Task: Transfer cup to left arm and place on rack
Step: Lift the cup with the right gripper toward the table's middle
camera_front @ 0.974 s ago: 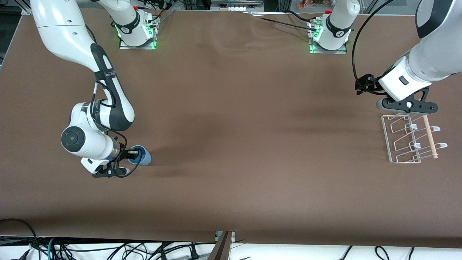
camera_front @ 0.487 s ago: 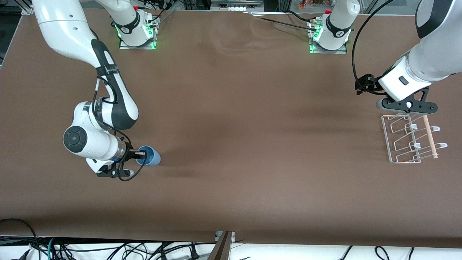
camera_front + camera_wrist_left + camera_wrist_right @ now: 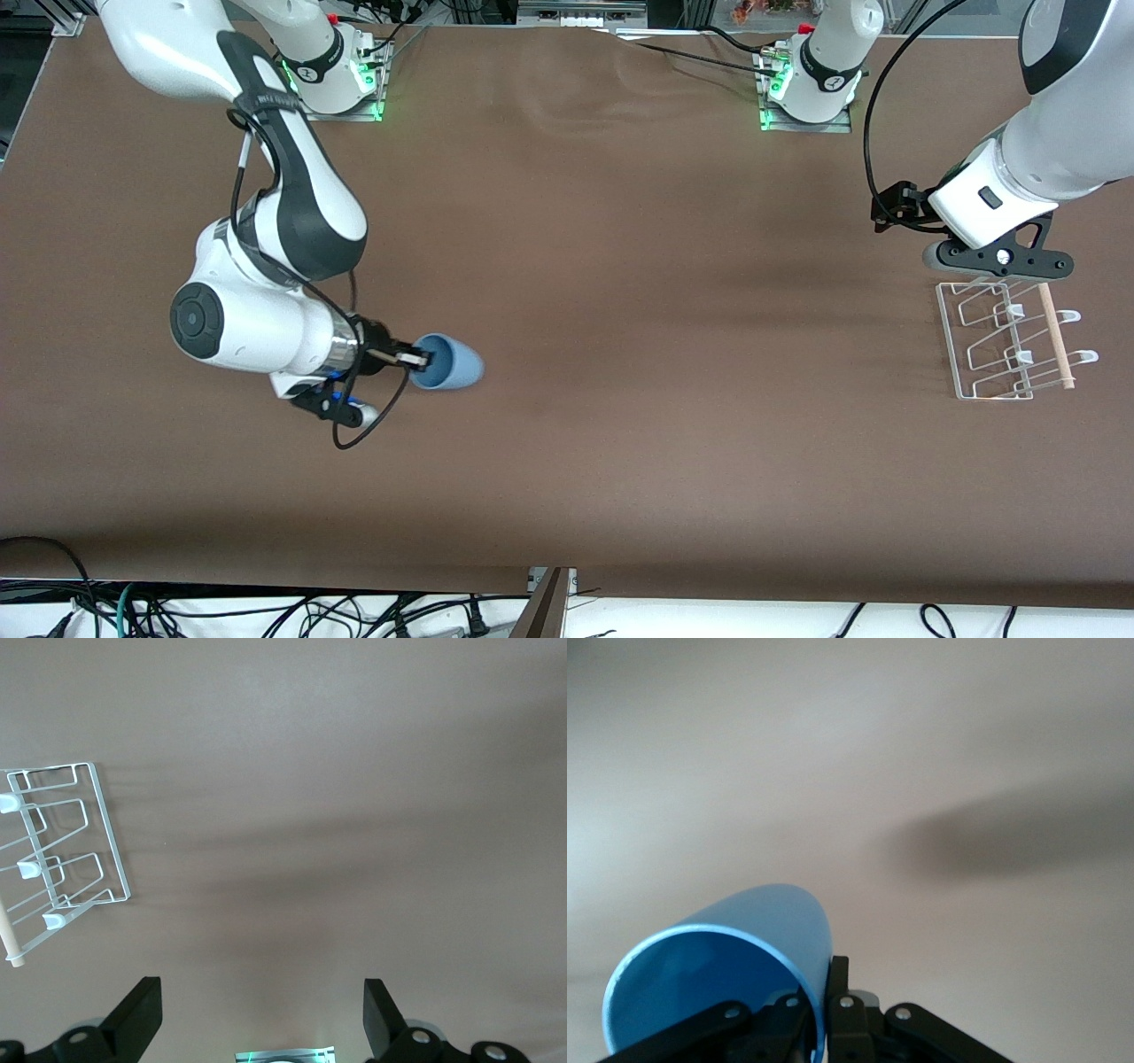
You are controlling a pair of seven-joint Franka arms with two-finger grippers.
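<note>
Your right gripper, pinching the cup by its rim, has lifted and carried it toward the middle. Your left gripper waits wide open above the rack.

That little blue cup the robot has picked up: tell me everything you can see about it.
The cup is small, light blue, smooth and tapered, with no handle; it looks like plastic. It is held tilted, above the brown table toward the right arm's end. The right gripper is shut on its rim, one finger inside and one outside, as the right wrist view shows. Its open mouth faces that gripper and its narrower base points away. What can be seen inside looks empty. Nothing else touches it.
</note>
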